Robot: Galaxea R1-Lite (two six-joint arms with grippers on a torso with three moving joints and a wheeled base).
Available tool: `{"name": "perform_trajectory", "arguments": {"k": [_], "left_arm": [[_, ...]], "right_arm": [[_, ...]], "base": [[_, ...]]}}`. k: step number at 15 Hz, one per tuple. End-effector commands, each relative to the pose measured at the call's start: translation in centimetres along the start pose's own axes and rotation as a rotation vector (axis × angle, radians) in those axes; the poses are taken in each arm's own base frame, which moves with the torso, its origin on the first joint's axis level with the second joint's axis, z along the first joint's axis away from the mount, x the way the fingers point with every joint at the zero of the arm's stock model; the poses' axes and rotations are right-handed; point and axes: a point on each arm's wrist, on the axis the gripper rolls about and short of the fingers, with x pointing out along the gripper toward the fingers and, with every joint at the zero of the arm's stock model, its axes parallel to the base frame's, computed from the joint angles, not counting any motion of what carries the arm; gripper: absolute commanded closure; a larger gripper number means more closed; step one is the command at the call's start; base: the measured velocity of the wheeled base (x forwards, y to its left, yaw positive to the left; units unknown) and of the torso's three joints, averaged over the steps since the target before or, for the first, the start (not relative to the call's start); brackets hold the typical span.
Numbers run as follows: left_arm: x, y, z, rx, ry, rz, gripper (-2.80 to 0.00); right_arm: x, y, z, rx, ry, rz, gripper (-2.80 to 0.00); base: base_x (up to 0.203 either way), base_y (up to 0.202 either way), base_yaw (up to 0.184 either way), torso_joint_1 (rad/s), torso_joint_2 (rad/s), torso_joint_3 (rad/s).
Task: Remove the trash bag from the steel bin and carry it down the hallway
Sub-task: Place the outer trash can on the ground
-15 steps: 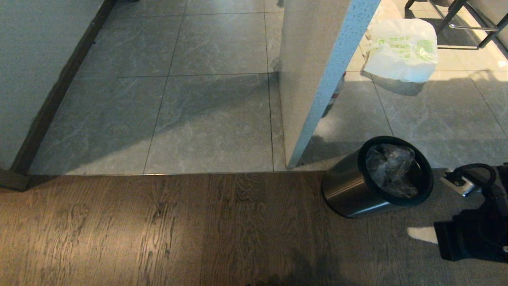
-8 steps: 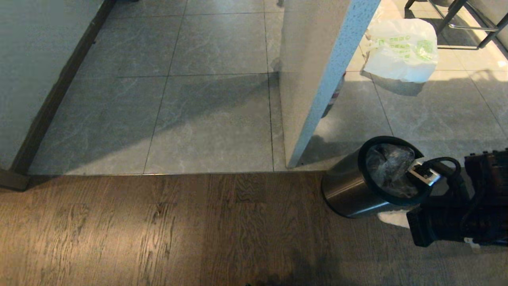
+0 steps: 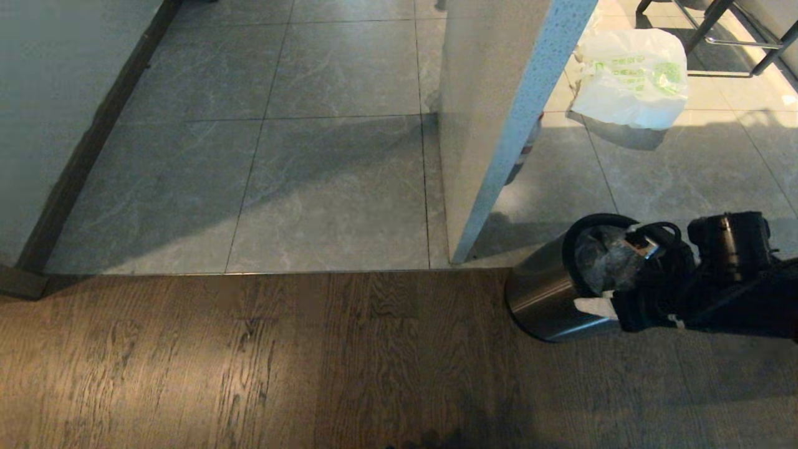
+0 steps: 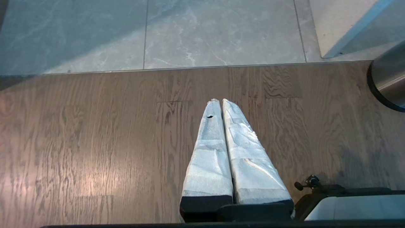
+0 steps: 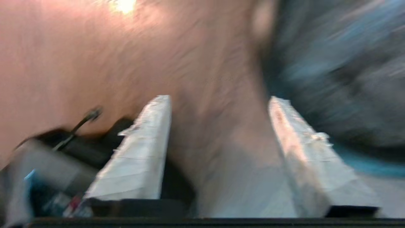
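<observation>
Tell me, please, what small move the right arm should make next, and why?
Probably ease the right gripper down into the steel bin onto the trash bag: its fingers stand apart at the rim, holding nothing, and the bag is still inside.

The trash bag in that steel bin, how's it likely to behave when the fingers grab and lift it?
The trash bag looks thin, clear and crinkled, so probably floppy and light, bunching rather than holding shape. It might slip or tear in a small pinch. The steel bin is small, so it could lift or tip along.
</observation>
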Motion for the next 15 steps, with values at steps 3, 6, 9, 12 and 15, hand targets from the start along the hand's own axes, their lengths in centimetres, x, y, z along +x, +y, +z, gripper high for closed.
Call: {"name": "perform_trajectory", "arguments": {"k": [3,6,9,12,15], "left_arm": [[0.0,0.0,0.0,0.0,0.0,0.001,0.0],[0.0,0.0,0.0,0.0,0.0,0.001,0.0],[0.0,0.0,0.0,0.0,-0.001,0.001,0.0],[0.0,0.0,0.0,0.0,0.0,0.001,0.0],[0.0,0.0,0.0,0.0,0.0,0.001,0.0]], "right_arm": [[0.8,-0.8,0.5,0.008,0.001,-0.021,-2.8],[1.8,-1.2,0.1,0.009,0.0,-0.027,-2.8],[4.2,-2.0,0.2,0.0,-0.027,-0.032,-2.8],[5.6,-2.4,0.7,-0.009,-0.048,-0.028,-2.8],[6.9,-2.7,0.7,-0.013,-0.05,-0.024,-2.8]], "base": [[0.0,0.0,0.0,0.0,0.0,0.0],[0.0,0.0,0.0,0.0,0.0,0.0],[0.0,0.0,0.0,0.0,0.0,0.0],[0.0,0.0,0.0,0.0,0.0,0.0],[0.0,0.0,0.0,0.0,0.0,0.0]]}}
